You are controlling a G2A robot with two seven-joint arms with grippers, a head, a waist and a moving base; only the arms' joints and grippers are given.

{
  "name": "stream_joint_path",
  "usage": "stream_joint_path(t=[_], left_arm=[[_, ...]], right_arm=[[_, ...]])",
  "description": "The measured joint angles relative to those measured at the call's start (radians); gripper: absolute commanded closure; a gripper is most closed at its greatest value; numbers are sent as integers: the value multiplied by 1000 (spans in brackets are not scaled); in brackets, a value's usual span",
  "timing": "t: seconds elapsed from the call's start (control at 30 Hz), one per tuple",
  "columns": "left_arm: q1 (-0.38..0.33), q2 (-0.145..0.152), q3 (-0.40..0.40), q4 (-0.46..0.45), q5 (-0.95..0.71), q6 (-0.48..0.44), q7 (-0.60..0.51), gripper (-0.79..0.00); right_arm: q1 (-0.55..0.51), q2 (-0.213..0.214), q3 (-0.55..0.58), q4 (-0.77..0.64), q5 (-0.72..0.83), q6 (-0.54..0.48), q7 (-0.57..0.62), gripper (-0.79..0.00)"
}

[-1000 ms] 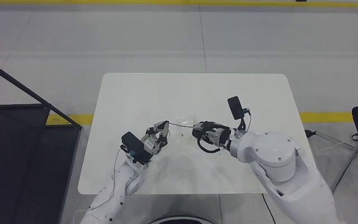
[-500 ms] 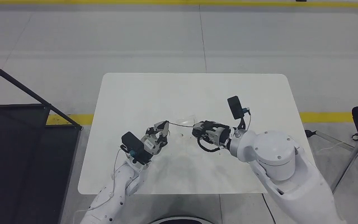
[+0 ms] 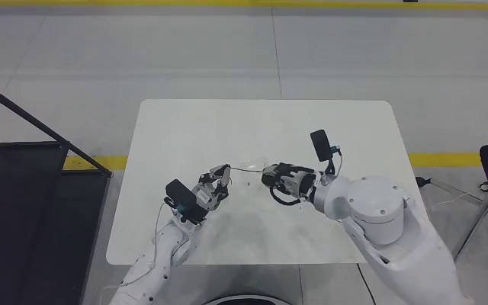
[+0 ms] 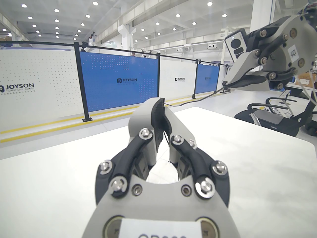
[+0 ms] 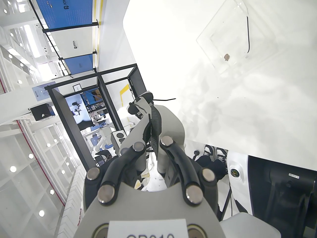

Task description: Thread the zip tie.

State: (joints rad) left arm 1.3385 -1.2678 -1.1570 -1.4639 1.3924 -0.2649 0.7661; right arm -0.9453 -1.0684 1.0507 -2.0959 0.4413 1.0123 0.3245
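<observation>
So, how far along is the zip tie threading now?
Done: the zip tie is up off the table. In hand: the left gripper and the right gripper are both shut on it, and it runs nearly straight between them. Left: no loop shows yet, so the tail must go through the head.

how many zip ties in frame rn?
2. The first zip tie is strung between the left gripper and the right gripper, above the table. The second zip tie lies in the clear tray. The arms could hide more.
</observation>
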Motion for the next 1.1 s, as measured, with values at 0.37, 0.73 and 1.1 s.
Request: stream_joint_path(t=[0.37,0.73,1.1], left_arm=[[0,0,0,0,0,0,0,0],[0,0,0,0,0,0,0,0],[0,0,0,0,0,0,0,0]], right_arm=[[-1,-5,5,-1,28,0,-18,0],[-11,-2,4,-17,16,0,-18,0],[-8,2,-3,-14,3,0,-12,0]])
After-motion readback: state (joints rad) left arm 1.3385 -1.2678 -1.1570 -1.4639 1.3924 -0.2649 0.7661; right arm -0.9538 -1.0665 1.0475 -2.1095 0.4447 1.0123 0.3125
